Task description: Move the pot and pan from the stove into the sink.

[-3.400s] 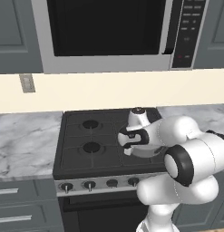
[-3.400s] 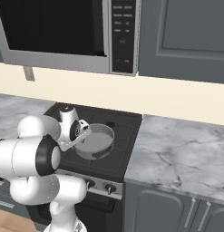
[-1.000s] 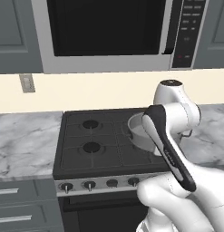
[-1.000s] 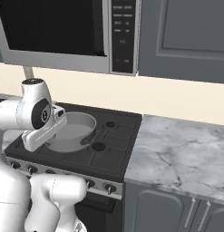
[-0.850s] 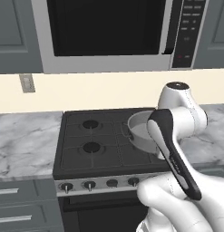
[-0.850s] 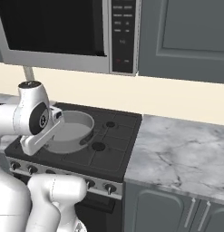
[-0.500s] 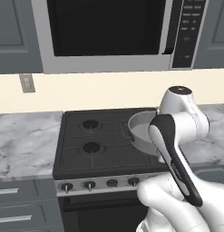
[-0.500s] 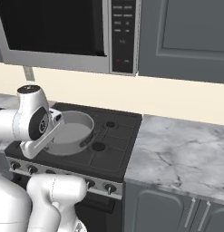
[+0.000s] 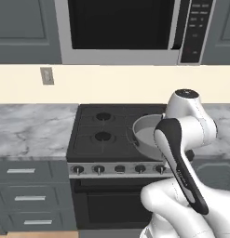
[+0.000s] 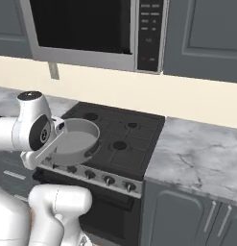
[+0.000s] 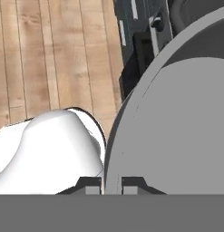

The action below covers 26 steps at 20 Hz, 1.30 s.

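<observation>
One microwave (image 9: 121,28) over one stove (image 9: 111,132), grey marble counter (image 9: 32,130) on both sides. Stove has four burners; two on its left half are bare in the left base view. Five silver knobs (image 9: 118,168) along the front edge in that view. One arm (image 9: 181,158), white, crossing in front of the stove's right side there.

One pot (image 10: 74,139), silver-grey, shallow, pale inside, held up off the grates over the stove's front left part in the right base view, tilted a bit. In the left base view the pot (image 9: 146,135) sits over the right side of the stove, partly hidden behind the arm.

One gripper (image 11: 112,186): in the hand view the two finger tips are pinched on the pot's rim, one tip each side of the wall, clenched tight. Wood floor (image 11: 54,59) and cabinet drawers below in that view.

One outlet (image 9: 46,75) on the cream wall, left of the stove.
</observation>
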Available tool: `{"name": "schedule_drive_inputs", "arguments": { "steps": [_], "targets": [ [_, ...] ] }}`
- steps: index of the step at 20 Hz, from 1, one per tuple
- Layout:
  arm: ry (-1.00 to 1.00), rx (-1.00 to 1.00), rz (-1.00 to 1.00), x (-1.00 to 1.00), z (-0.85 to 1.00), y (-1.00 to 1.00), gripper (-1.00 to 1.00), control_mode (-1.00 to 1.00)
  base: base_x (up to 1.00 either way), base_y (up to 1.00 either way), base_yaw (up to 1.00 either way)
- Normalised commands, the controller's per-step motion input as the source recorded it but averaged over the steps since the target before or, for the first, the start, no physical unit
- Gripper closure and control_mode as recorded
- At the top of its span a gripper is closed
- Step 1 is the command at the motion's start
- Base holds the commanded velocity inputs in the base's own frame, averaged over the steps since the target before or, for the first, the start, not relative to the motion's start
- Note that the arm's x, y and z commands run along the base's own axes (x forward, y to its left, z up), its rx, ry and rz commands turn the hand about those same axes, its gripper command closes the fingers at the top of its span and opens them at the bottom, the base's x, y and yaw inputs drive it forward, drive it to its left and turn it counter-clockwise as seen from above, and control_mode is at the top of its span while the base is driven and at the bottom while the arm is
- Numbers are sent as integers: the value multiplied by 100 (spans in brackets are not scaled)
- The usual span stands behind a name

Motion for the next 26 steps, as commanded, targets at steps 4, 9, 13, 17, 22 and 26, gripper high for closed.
{"name": "schedule_drive_inputs", "arguments": {
  "steps": [4,9,13,17,22,26],
  "targets": [
    [0,0,0,0,0,0,100,100,-23,0,42],
    [0,0,0,0,0,0,100,100,-5,0,49],
    [0,0,0,0,0,0,100,100,0,0,50],
    [0,0,0,0,0,0,100,100,0,0,50],
    [0,0,0,0,0,0,100,100,0,0,50],
    [0,0,0,0,0,0,100,100,0,0,50]
  ]
}}
